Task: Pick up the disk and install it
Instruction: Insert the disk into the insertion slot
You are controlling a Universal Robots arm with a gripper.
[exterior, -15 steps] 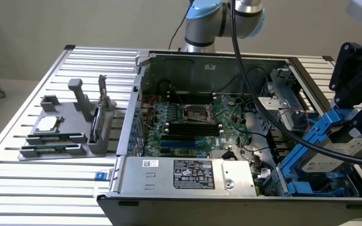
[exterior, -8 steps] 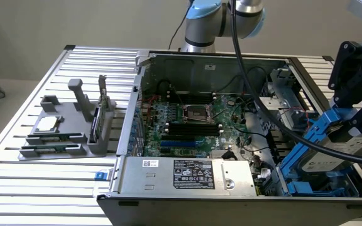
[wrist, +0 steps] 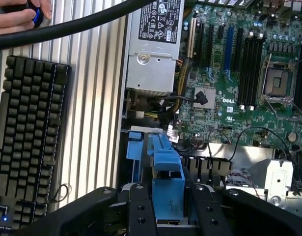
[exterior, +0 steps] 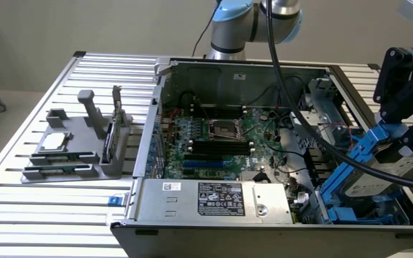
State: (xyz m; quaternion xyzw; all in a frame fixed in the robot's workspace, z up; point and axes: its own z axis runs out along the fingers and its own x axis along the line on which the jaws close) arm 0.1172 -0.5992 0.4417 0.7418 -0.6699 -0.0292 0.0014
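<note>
Pickup judged done: the flat silver-grey rectangular disk in bright blue plastic rails (exterior: 374,180) is clamped in the black two-finger gripper (exterior: 406,141). The disk is held tilted over the blue-bracketed drive bay (exterior: 346,214), at the exterior view's right of the open metal computer case (exterior: 242,67). Not yet seated.

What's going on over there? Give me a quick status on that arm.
Gripper shut on the disk. Disk tilted above blue drive bay, not seated. Thick black cable trails close by.
</note>
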